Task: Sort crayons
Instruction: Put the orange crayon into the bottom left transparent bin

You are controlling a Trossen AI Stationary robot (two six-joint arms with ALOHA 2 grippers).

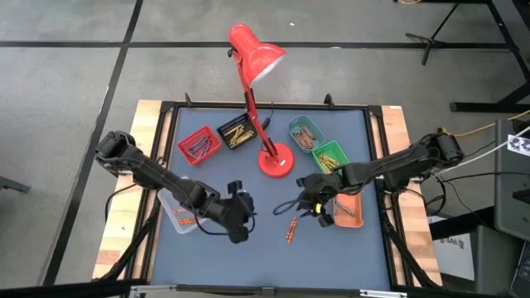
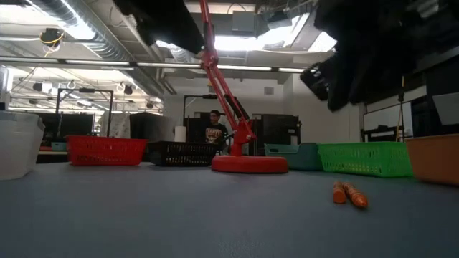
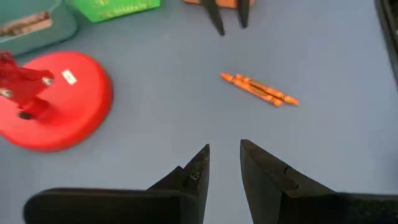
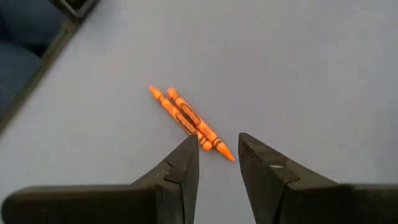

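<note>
- two orange crayons (image 4: 186,119) lie side by side, touching, on the bare blue mat (image 1: 248,257), just clear of the orange tray (image 1: 349,209) on the right, so they look like the pair to sort next
- right gripper (image 4: 217,163) hangs just beside them, fingers parted with nothing between, one crayon tip showing in the gap; i'd call that lined up for a pick
- left gripper (image 3: 224,167) sits higher over the mat on the other side of the pair, pointing at them from well apart, fingers a narrow gap apart and empty
- red lamp (image 1: 257,62) stands mid-table, its round base (image 3: 53,99) on the mat
- red tray (image 1: 197,146), black tray (image 1: 235,132), teal tray (image 1: 306,132) and green tray (image 1: 330,156) ring it, each already holding sticks, so sorting looks well along
- clear tub (image 1: 178,211) by the left arm holds a few too
</note>
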